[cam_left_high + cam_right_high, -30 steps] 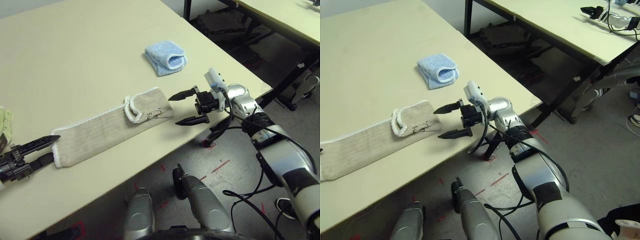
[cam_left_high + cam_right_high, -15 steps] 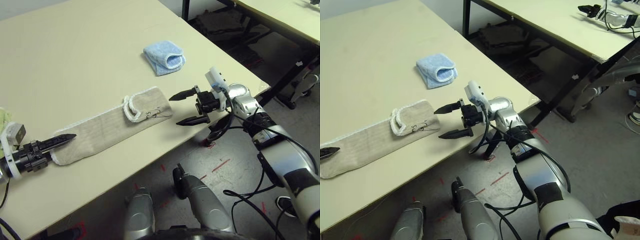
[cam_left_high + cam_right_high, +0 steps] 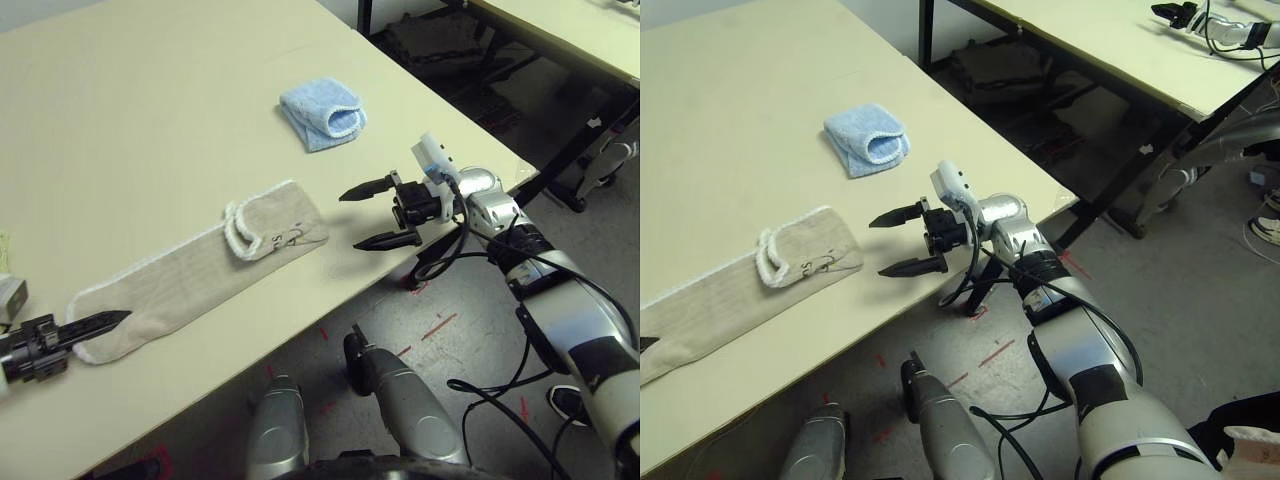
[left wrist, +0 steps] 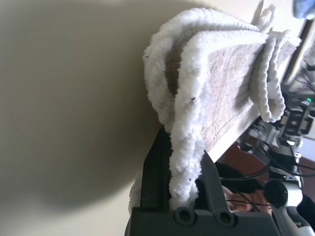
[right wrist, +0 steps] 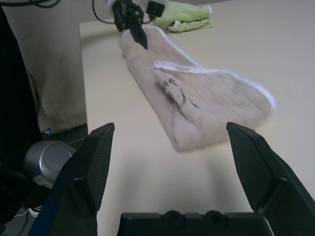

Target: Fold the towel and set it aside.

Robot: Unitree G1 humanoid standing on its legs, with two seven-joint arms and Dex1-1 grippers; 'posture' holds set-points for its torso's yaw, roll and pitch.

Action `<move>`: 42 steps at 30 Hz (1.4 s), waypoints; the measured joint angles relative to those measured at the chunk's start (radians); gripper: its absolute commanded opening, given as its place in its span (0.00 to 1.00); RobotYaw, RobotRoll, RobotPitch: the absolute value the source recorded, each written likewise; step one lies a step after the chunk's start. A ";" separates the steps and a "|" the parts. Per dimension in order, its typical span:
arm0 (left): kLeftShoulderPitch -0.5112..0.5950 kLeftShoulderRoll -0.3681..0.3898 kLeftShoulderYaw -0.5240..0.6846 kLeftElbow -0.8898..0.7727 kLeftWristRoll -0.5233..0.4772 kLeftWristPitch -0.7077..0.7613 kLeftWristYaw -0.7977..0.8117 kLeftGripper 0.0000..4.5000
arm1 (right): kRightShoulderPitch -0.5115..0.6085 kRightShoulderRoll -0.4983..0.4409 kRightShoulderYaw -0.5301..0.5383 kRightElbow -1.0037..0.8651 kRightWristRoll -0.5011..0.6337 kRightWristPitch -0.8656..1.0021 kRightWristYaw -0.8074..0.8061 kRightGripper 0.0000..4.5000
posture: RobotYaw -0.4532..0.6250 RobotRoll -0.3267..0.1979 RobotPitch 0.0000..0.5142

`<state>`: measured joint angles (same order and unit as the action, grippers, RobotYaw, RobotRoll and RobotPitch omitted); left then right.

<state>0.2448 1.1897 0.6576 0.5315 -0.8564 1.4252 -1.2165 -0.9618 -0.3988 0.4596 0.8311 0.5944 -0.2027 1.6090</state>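
While your left tool (image 3: pixel 95 325) stays clenched on the towel (image 3: pixel 195 270) end, its long axis runs toward two o'clock, where the released right tool (image 3: pixel 372 213) waits nearer.

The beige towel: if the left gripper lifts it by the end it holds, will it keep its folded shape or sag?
Probably sag: the towel is soft terry, bunched limply between the left gripper's shut jaws. The loose folded flap would likely fall open. It looks light.
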 measured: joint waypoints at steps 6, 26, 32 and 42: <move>0.172 0.046 0.045 0.001 0.022 -0.043 -0.097 0.00 | -0.001 -0.006 0.011 -0.001 0.010 0.001 0.000 1.00 | 0.41 0.62 0.50; -0.218 0.008 0.062 -0.336 -0.492 0.179 0.177 0.00 | 0.004 -0.008 0.028 -0.016 0.025 0.001 0.000 1.00 | 0.38 0.62 0.47; -0.346 -0.097 -0.030 -0.337 -0.664 0.178 0.431 0.00 | 0.015 -0.014 0.028 -0.033 0.026 0.001 0.000 1.00 | 0.37 0.62 0.46; -0.445 -0.203 -0.165 -0.322 -0.967 0.018 0.818 0.00 | 0.048 -0.016 0.027 -0.054 0.025 0.012 0.000 1.00 | 0.36 0.62 0.46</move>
<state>-0.1998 0.9867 0.4927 0.2091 -1.8235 1.4434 -0.3987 -0.9137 -0.4150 0.4869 0.7766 0.6198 -0.1905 1.6093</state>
